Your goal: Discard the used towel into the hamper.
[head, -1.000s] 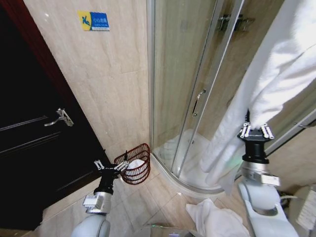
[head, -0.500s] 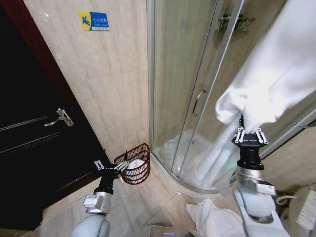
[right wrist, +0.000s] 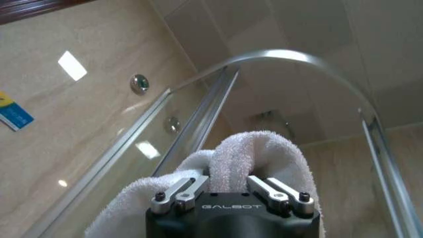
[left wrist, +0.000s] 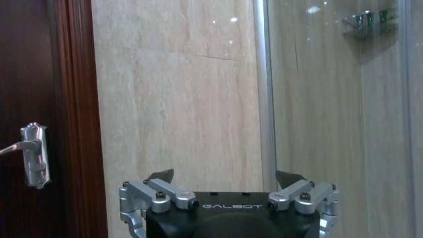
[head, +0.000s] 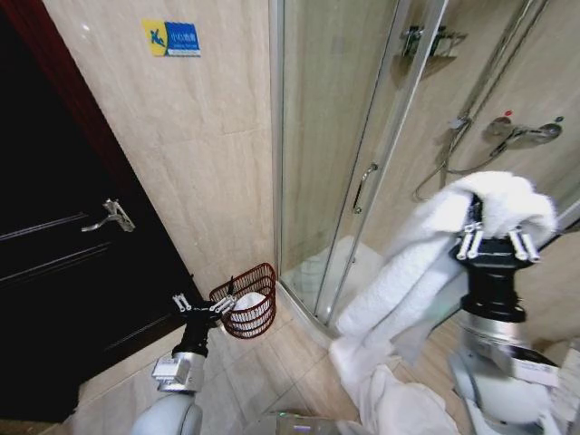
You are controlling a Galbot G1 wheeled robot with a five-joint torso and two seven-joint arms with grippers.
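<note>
The towel (head: 426,263) is white and fluffy. The right gripper (head: 492,241) pinches it up high by the shower. The left gripper (head: 201,306) is spread wide near one red-brown hamper (head: 246,301) on the floor.

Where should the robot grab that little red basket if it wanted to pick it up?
Probably the rim of the hamper, on the edge nearest the open left gripper, coming from that side. The basket tilts with its mouth partly showing, and the open weave flares at the top, giving fingers a thin edge to pinch.
</note>
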